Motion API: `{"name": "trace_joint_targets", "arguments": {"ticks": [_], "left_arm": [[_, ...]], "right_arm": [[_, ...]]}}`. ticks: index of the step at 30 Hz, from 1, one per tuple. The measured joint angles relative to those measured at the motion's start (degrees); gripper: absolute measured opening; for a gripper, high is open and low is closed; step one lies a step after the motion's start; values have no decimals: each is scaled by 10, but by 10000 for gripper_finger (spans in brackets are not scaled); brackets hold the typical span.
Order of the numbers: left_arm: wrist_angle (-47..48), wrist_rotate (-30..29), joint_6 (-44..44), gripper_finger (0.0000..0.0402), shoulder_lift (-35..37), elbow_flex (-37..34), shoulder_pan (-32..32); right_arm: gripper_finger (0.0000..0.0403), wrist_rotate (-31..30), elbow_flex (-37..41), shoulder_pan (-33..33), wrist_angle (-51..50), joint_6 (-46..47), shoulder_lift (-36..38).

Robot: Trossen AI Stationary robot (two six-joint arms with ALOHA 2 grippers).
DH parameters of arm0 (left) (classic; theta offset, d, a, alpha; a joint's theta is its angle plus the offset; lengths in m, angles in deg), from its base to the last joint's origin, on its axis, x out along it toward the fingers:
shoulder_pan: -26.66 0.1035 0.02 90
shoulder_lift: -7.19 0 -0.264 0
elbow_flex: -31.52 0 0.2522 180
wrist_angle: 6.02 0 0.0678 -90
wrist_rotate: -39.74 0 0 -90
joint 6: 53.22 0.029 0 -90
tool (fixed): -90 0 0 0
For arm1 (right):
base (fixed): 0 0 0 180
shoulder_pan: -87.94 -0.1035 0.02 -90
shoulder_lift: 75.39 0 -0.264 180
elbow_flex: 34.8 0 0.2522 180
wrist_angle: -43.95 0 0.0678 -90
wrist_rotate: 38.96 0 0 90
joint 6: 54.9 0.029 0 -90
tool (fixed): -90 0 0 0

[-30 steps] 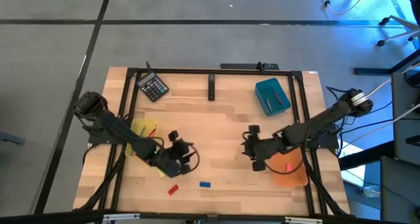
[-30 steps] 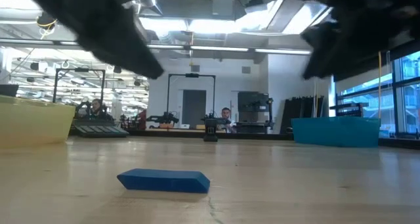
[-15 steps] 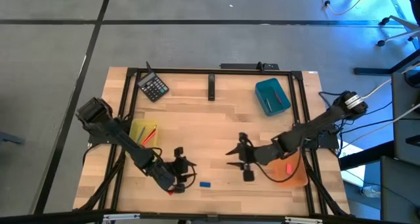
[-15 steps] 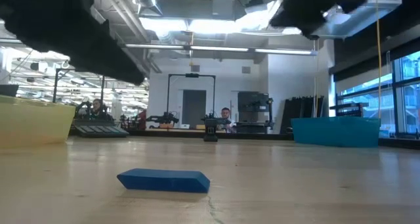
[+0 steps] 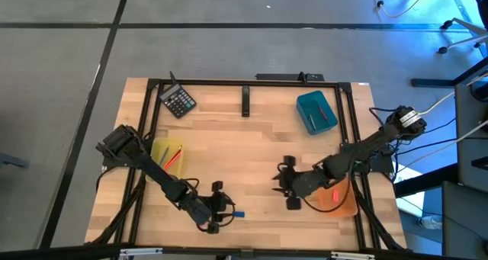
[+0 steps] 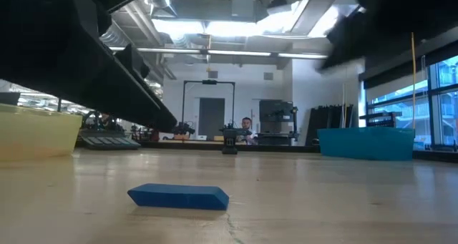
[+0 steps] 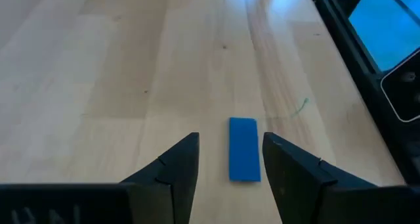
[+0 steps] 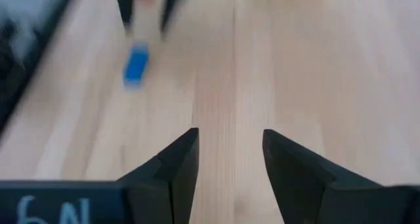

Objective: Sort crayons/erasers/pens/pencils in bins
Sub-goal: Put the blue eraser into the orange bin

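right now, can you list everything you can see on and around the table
blue eraser: one, near edge, just ahead of left gripper
yellow bin: one, left side, red sticks inside
teal bin: one, far right, red stick inside
orange bin: one, near right, red item inside
calculator: one, black, far left corner
black bar: one, far edge centre
left gripper: open, straddling the eraser's line
right gripper: open, above bare wood near the orange bin

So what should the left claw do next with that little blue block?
Probably ease forward and down so its open fingers straddle the blue eraser, then close. The left gripper is open and lined up just short of it, and the eraser lies flat on the bare table, touching nothing.
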Motion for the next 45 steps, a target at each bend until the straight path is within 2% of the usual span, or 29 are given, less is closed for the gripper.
{"name": "trace_joint_targets", "arguments": {"ticks": [4,7,9,11,13,15,17,19,24,28,37,40,42,45], "left_arm": [[-2,15,25,160,-37,24,1],[-4,41,46,160,-67,48,6],[-6,49,59,160,-84,65,9],[-5,56,76,160,-92,79,16],[-6,76,82,160,-95,90,23],[-5,97,82,160,-95,97,29],[-6,107,74,160,-95,100,33],[6,110,69,160,-95,100,33],[54,92,28,160,-93,101,30],[66,83,14,160,-93,102,29],[125,78,-27,132,-87,102,28],[134,78,-34,117,-87,102,28],[139,77,-34,106,-87,102,29],[142,83,-39,88,-87,102,36]], "right_arm": [[170,-1,0,-37,-119,77,19],[170,-1,0,-54,-136,102,24],[170,-13,1,-52,-85,83,21],[170,-20,1,-33,18,39,12],[170,12,0,-14,116,-9,1],[170,50,-1,-4,151,-33,-5],[170,67,0,-4,123,-30,-6],[170,69,0,-13,54,0,-5],[170,10,1,-70,-73,111,-6],[170,-31,1,-100,-67,147,-6],[170,-22,1,-103,-54,160,-6],[170,-33,1,-96,-23,128,-6],[170,-35,1,-73,42,82,-6],[170,2,0,-35,123,12,-6]]}}
